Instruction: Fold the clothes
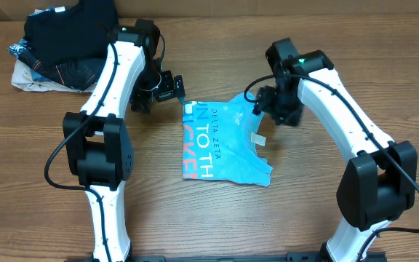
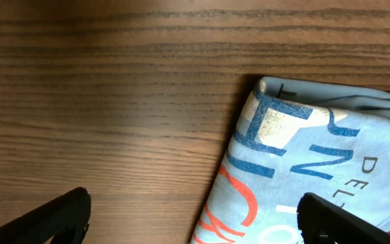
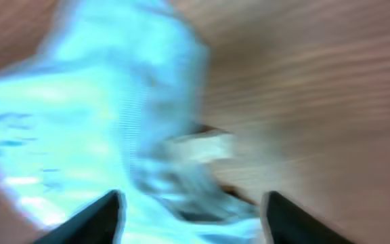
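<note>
Right end effector (image 1: 259, 109) over T-shirt (image 1: 224, 145) corner

Soft even light; right wrist view smears the clothes (image 3: 100, 102) with motion blur.

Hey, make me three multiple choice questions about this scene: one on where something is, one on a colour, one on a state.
1. Where does the pile of dark garments lie?
A) at the far edge, by the left arm
B) between the two arms
C) on top of the T-shirt
2. What colour is the T-shirt?
A) black
B) light blue
C) yellow
3. How do the left fingers stand?
A) shut on the T-shirt
B) shut on the pile
C) wide open, holding nothing

Answers: 1 A, the overhead view shows the pile beyond the left arm. 2 B, every view shows light blue cloth. 3 C, the left wrist view shows them far apart with nothing clamped.
</note>
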Controlling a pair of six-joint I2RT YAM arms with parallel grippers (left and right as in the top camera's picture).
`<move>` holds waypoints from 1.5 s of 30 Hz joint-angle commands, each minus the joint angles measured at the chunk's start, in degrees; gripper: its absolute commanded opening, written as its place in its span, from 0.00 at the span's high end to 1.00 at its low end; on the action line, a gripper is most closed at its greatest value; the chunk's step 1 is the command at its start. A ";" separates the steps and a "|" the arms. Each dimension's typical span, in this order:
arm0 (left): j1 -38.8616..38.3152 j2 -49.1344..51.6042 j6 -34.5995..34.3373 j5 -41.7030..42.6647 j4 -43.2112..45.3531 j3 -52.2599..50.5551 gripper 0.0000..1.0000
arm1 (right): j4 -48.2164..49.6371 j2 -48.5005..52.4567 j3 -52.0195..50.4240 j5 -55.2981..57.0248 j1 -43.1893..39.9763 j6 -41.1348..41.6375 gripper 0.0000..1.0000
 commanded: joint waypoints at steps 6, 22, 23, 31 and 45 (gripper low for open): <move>-0.42 -1.42 2.91 -0.70 -0.39 0.26 0.00 | 4.11 0.52 -0.37 -10.82 2.67 -5.60 0.93; -0.44 -1.42 2.89 -0.68 -0.04 0.26 0.00 | 13.79 6.38 -10.69 -9.16 4.02 -5.57 0.96; -0.44 -1.42 2.89 -0.68 -0.09 0.26 0.00 | 13.62 6.38 -10.73 -6.78 3.82 -5.29 0.96; -0.44 -1.42 2.91 -0.68 -0.37 0.26 0.00 | 10.56 6.38 -10.19 5.40 0.24 -3.85 0.87; 7.17 -1.49 -1.75 1.49 -2.43 0.26 0.00 | -9.57 5.86 1.40 10.19 -12.33 -3.17 0.00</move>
